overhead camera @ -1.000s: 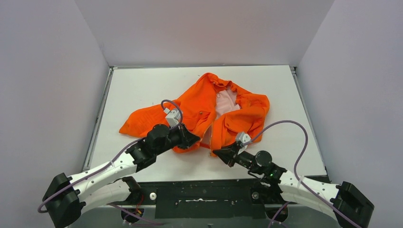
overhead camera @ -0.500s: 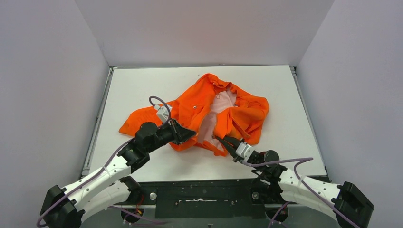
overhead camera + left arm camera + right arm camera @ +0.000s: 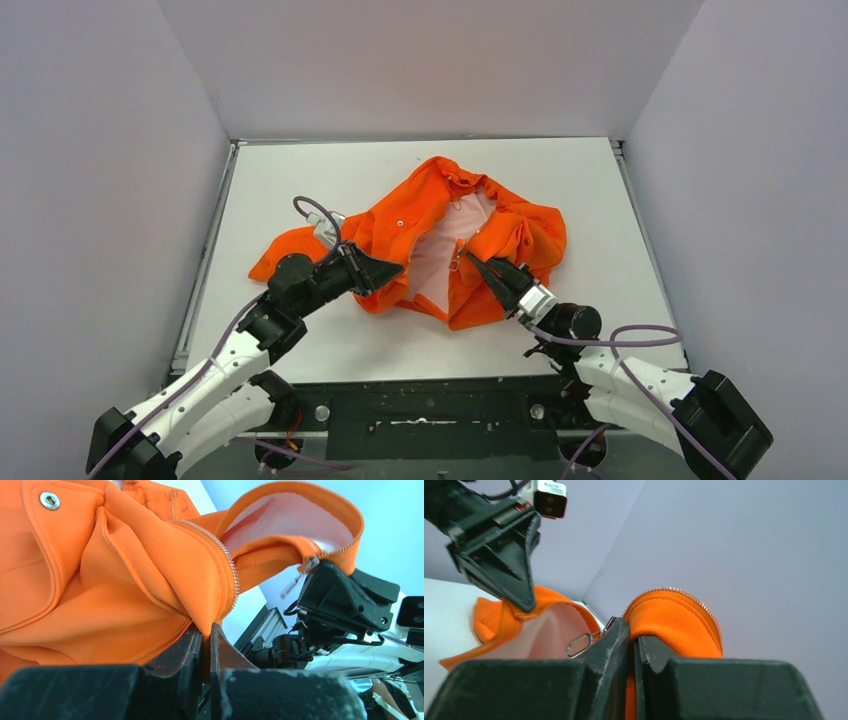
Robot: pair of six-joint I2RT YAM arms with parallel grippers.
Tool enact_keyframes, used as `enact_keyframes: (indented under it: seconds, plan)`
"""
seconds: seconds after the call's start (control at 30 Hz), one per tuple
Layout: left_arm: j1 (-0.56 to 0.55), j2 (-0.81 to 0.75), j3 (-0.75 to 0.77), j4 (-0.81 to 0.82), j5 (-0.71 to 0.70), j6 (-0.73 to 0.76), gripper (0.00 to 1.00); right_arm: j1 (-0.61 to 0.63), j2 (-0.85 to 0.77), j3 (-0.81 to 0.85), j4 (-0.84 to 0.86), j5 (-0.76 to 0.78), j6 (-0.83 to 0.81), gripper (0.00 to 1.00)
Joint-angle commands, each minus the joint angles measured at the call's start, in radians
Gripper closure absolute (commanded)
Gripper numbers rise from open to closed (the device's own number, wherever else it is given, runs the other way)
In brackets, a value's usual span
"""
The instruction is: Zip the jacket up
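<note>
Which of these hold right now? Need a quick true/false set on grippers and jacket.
1. Left gripper is shut on the jacket. True.
2. Right gripper is open, clear of the fabric. False: it is shut on the jacket's other front edge.
3. The jacket is fully zipped. False: the front gapes, with the pink lining showing.
4. A zipper pull hangs beside the right gripper. True.

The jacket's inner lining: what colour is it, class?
Pale pink. The jacket lining shows best in the top external view.
</note>
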Motion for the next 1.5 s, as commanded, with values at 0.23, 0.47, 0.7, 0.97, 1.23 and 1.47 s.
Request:
enact_keyframes:
  seconds: [0.23,0.47,0.7,0.97,1.23,1.47]
  plan:
    - [0.027,-0.031,-0.007,0.355,0.015,-0.089,1.00,-0.031,0.093,-0.004,0.374,-0.215,0.325,1.00]
    - [0.029,-0.007,-0.081,0.631,0.024,-0.108,1.00,0.000,0.202,0.032,0.433,-0.253,0.437,1.00]
    - [0.027,0.039,-0.119,0.861,0.085,-0.126,1.00,0.081,0.279,0.104,0.434,-0.221,0.417,1.00]
    - [0.018,0.002,-0.165,0.889,0.081,-0.085,1.00,0.120,0.287,0.149,0.434,-0.167,0.404,1.00]
    - [0.000,-0.006,-0.195,0.919,0.097,-0.064,1.00,0.127,0.289,0.176,0.424,-0.137,0.393,1.00]
    - [-0.023,0.006,-0.194,0.908,0.132,-0.041,1.00,0.128,0.319,0.205,0.432,-0.133,0.375,1.00]
